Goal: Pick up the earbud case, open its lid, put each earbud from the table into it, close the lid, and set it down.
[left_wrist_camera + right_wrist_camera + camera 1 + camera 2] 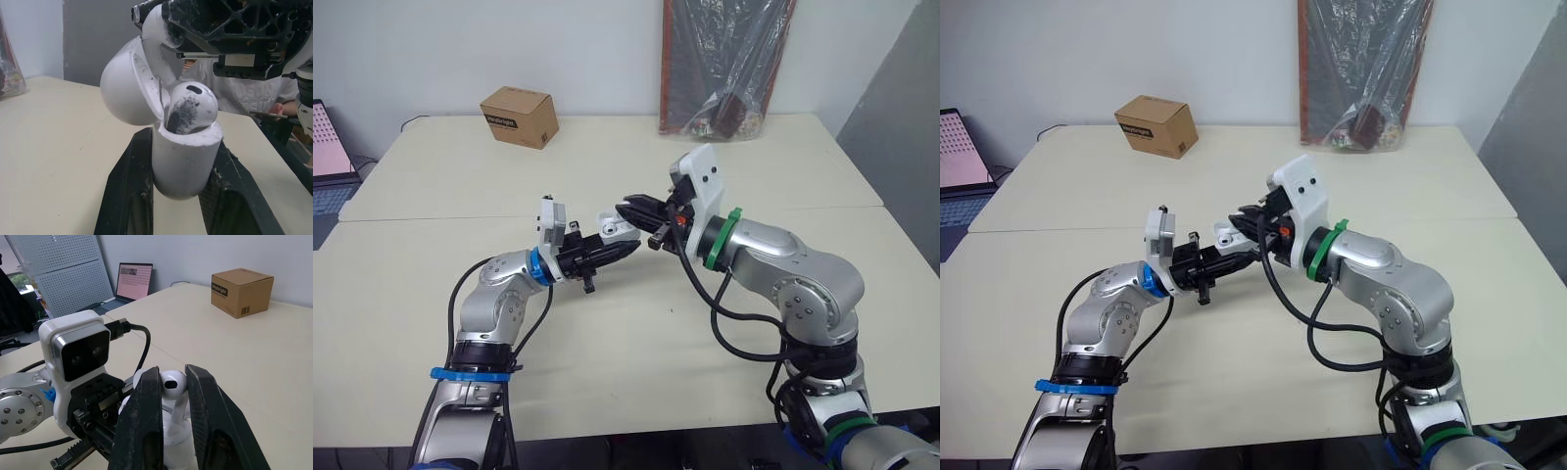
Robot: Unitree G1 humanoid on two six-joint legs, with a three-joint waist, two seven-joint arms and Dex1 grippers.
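Over a cream table (pixel 607 343), well apart from a cardboard box (pixel 519 116) at its far edge, the left gripper (pixel 628 249) clamps the earbud case (pixel 183 156) between both fingers, lid swung open. The right gripper (pixel 172 373) narrowly pinches an earbud (pixel 173 383), its stem reaching into the case beside a second earbud (pixel 190 107) already seated.
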